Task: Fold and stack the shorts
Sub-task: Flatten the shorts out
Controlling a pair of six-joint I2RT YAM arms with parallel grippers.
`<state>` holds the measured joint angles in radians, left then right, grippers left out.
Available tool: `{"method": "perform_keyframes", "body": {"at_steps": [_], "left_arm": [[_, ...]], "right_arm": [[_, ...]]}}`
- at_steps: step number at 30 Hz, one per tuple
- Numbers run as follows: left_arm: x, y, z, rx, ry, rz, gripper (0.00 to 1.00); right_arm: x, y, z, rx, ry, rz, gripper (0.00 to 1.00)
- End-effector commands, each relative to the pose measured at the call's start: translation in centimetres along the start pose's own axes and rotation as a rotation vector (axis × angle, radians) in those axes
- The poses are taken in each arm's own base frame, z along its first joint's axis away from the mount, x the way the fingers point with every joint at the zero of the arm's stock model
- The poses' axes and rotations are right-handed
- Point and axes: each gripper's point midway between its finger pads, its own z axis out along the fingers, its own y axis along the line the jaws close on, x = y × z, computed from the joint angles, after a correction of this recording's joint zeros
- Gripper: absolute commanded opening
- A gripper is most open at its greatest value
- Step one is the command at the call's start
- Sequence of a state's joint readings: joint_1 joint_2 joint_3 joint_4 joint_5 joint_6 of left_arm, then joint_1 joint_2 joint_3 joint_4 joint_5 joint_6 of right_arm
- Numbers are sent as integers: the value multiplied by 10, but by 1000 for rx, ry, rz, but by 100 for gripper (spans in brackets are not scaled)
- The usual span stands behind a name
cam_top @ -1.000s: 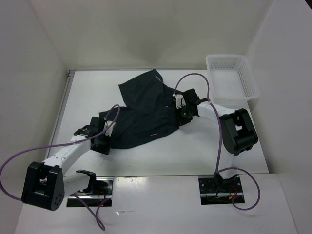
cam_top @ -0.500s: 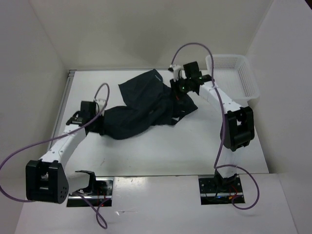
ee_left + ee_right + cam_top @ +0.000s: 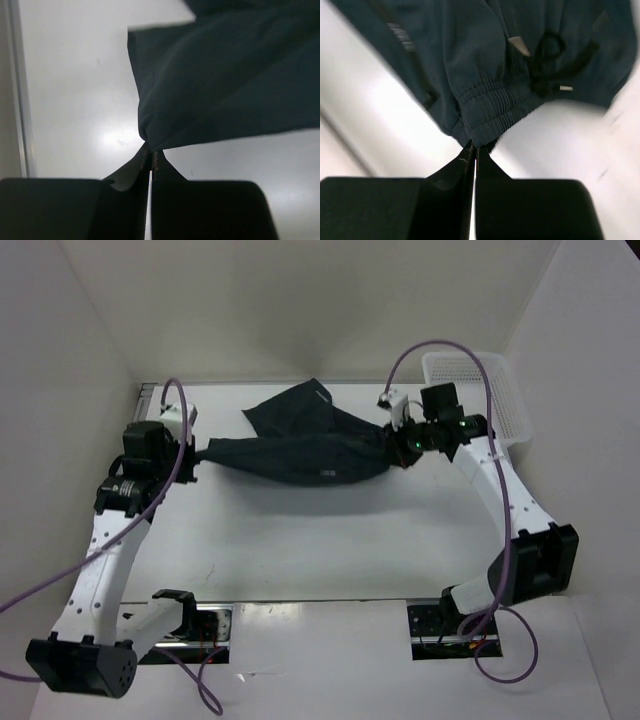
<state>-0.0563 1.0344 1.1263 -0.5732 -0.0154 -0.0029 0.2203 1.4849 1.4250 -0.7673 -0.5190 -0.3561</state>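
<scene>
**As held: black shorts, stretched between two grippers**

Where the left gripper (image 3: pixel 151 155) is seen from its own wrist, its jaws are found pressed together on a pinched corner of dark cloth. This corner is taken to be a leg hem of the shorts (image 3: pixel 300 455). The right gripper (image 3: pixel 474 147) is likewise closed, on the edge of the ribbed waistband (image 3: pixel 495 107). A black drawstring (image 3: pixel 555 55) with pale tips is noted just beyond it.

Between the two holds the garment is drawn out into a long band across the far half of the table (image 3: pixel 330 540). One loose leg is spread toward the back wall. Whether the middle hangs clear of the surface or rests on it cannot be told. A small pale mark (image 3: pixel 325 475) is seen near the band's lower edge. A white mesh basket (image 3: pixel 470 390) is recorded at the far right corner, beside the right arm and apart from the cloth.

Handling, as judged:
- **Weight and stiffness:** the cloth is light and limp, and any unsupported part may be expected to sag and bunch.
- **Slip:** the fabric is thought smooth enough to slide out of a thin pinch.
- **Where to hold:** grips are best taken at the thicker places, namely the gathered waistband and the stitched hems and corners.
</scene>
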Motion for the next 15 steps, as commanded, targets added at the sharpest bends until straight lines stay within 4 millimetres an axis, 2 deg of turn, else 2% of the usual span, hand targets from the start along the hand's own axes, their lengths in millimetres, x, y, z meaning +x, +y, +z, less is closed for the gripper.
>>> {"method": "perform_keyframes", "body": {"at_steps": [1, 3, 4, 6, 7, 11, 12, 15], "left_arm": [[66, -8, -19, 29, 177, -3, 0], [97, -12, -19, 50, 262, -7, 0], [108, -15, -22, 62, 294, -10, 0], [125, -19, -22, 75, 335, -3, 0], [146, -21, -26, 78, 393, 4, 0], [174, -23, -36, 78, 444, 14, 0], [175, -23, -40, 77, 438, 14, 0], [182, -31, -48, 123, 470, 3, 0]], "right_arm": [[95, 25, -24, -72, 282, -129, 0], [136, 25, -30, -74, 409, -146, 0], [147, 28, -35, -94, 447, -168, 0], [159, 34, -39, -115, 483, -191, 0], [159, 33, -44, -105, 483, -216, 0], [188, 46, -50, -144, 569, -219, 0], [193, 49, -52, -155, 587, -209, 0], [195, 55, -53, -181, 579, -210, 0]]}}
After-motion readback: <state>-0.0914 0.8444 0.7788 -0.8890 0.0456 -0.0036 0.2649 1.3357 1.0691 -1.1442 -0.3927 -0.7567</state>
